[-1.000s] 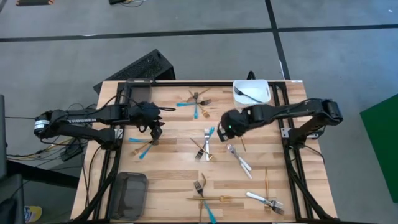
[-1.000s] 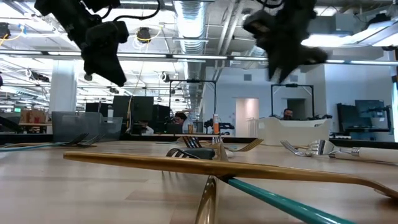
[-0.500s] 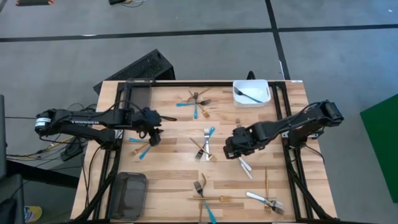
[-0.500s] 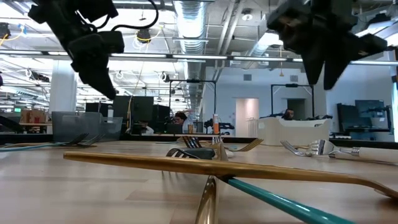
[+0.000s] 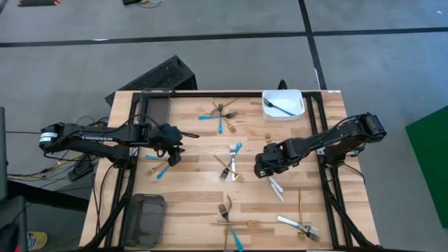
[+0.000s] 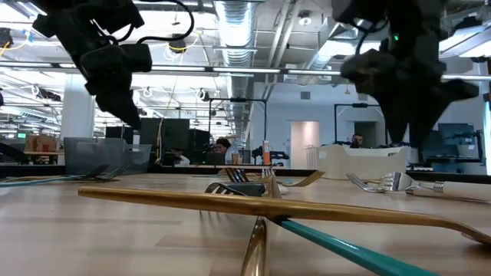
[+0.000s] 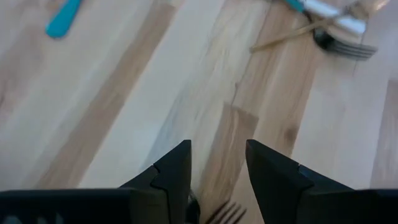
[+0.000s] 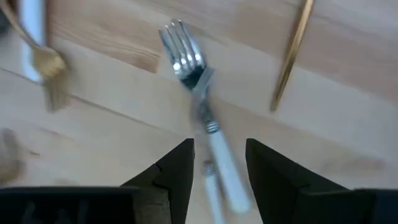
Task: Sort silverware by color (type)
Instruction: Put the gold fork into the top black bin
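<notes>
A: Your right gripper (image 5: 269, 166) is hanging low over the middle-right of the table (image 5: 189, 203), fingers (image 8: 177, 171) spread apart and gripping nothing. In its wrist view a white-handled fork (image 8: 199, 118) is lying on the wood straight ahead of the gap, tines pointing away, with its handle running back in between the two fingers.

B: And the left one?

A: Your left gripper (image 5: 173, 152) is sitting above the left-middle of the table, fingers (image 7: 174, 171) also parted with only bare wood between them. The tines of a fork (image 7: 222, 214) are just peeking in beside the fingertips.

B: Where is the rest of the silverware lying?

A: You're looking at it scattered across the boards. A blue and gold cluster (image 5: 221, 115) is lying near the far edge, two blue-handled pieces (image 5: 159, 166) are resting just beside your left gripper, and a crossed bunch (image 5: 231, 162) is sitting in the middle. Toward the near edge there's a fork with a blue piece and a gold one (image 5: 234, 224), and a gold stick and a white-handled fork (image 5: 297, 225) near the near right corner.

B: Anything sorted?

A: One dark utensil is lying in the white bin (image 5: 269, 110) at the far right corner. The dark tray (image 5: 136, 224) at the near left corner is showing nothing I can make out
</notes>
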